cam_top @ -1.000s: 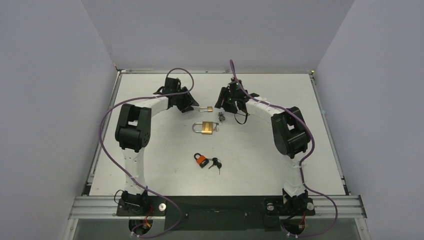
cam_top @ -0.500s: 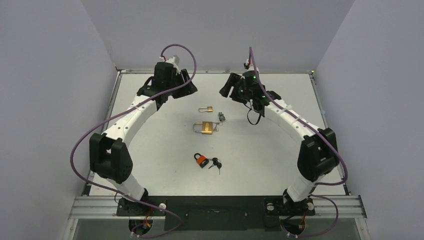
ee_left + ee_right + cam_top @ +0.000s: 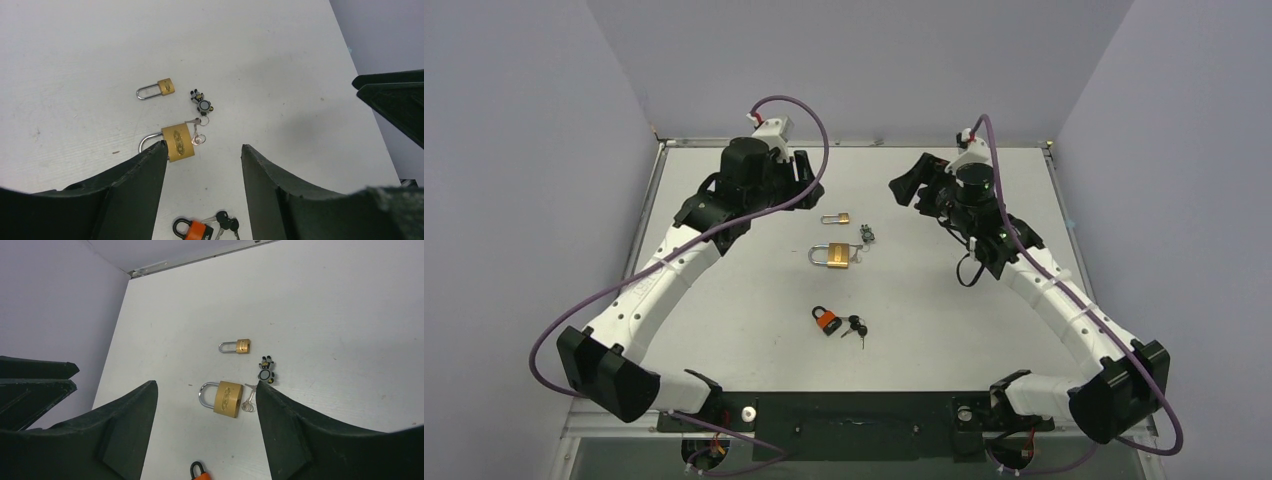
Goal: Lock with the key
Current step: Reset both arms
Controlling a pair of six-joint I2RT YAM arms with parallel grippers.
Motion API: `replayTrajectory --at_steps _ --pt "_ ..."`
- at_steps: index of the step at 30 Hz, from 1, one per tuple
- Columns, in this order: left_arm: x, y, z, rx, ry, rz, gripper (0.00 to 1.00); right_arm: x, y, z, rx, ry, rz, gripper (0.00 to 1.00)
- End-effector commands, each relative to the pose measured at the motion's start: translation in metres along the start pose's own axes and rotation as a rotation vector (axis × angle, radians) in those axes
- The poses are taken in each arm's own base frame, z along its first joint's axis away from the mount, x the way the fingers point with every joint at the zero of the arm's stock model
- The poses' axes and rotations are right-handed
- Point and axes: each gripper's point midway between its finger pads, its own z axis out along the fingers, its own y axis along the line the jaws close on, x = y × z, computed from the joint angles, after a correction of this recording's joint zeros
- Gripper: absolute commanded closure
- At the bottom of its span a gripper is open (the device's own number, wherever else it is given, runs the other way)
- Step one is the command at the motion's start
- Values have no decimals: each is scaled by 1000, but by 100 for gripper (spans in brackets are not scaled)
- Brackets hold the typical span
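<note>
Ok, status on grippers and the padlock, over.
Left gripper open, empty; right gripper open, empty. Large brass padlock lying flat, keys at its base, untouched. Nothing blocking it.

A large brass padlock (image 3: pixel 835 257) is seen lying flat near the middle of the table (image 3: pixel 724 300), its steel shackle pointed left. A silver key (image 3: pixel 856 254) on a small ring is found at the right end of the body, touching it; whether it is inserted cannot be told. Farther back, a small brass padlock (image 3: pixel 836 218) with a long shackle is laid flat, with a small dark figure-shaped charm (image 3: pixel 867 235) near its right. Toward the near edge, an orange padlock (image 3: pixel 826 320) with a black shackle is laid just beside black-headed keys (image 3: pixel 855 327).
</note>
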Motion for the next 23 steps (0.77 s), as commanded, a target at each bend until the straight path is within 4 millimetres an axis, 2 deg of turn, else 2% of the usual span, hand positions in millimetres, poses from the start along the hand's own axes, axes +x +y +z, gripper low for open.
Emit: replayTrajectory --at_steps 1,9,23 --pt "1 3 -15 -13 -17 27 46 -24 2 -22 -15 -106 -22 32" --pt "2 4 -21 -14 -19 30 46 -29 -1 -34 -26 -138 -19 31" --pt "0 1 -24 1 -26 32 46 -30 -6 -34 -23 -143 -7 31"
